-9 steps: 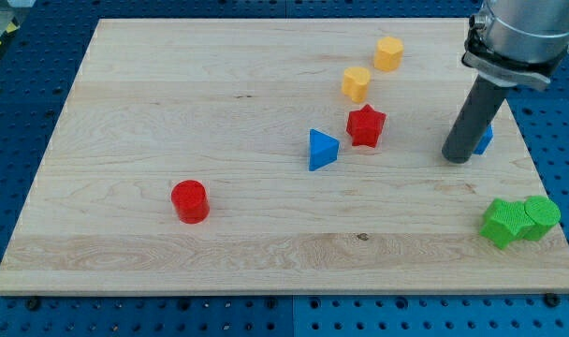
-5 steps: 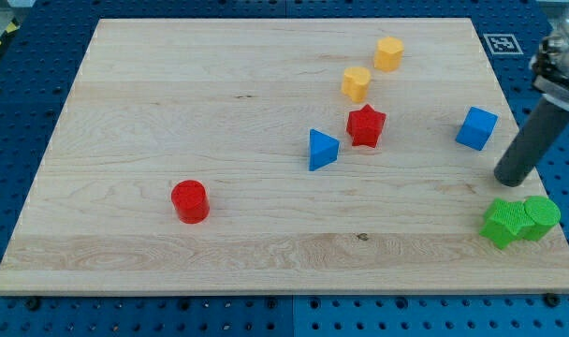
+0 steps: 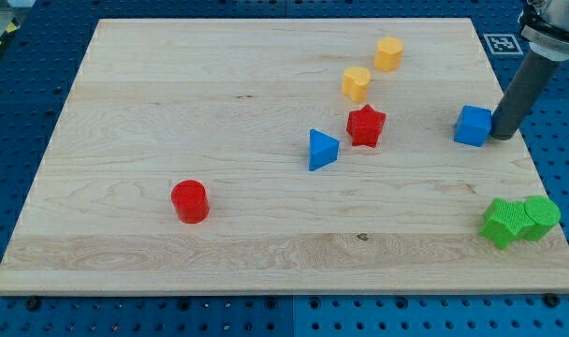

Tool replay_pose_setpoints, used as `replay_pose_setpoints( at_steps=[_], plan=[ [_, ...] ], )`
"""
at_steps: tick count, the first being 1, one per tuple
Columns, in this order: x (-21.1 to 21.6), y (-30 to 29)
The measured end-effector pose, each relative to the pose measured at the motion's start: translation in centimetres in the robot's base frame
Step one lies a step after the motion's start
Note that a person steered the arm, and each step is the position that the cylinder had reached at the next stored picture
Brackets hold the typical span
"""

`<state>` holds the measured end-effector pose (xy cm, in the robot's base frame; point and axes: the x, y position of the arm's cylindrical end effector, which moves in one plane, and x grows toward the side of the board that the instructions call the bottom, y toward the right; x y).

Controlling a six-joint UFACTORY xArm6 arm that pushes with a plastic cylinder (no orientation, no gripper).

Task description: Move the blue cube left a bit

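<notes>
The blue cube (image 3: 473,125) sits near the right edge of the wooden board (image 3: 172,112). My tip (image 3: 503,135) is at the cube's right side, touching or almost touching it. The dark rod rises from there toward the view's top right corner.
A red star (image 3: 366,125) and a blue triangular block (image 3: 322,150) lie left of the cube. Two yellow blocks (image 3: 357,83) (image 3: 388,53) sit above them. A red cylinder (image 3: 189,201) is at the lower left. Two green blocks (image 3: 505,222) (image 3: 542,216) sit at the lower right edge.
My tip moved from in front of the cube, out to the right and down, then up to the cube's right side. The cube has shifted barely, if at all.
</notes>
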<state>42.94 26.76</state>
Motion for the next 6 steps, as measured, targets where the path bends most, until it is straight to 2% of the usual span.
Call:
replay_pose_setpoints(
  at_steps=[3, 6],
  plan=[
    [0.0, 0.6],
    [2.6, -0.5]
  ],
)
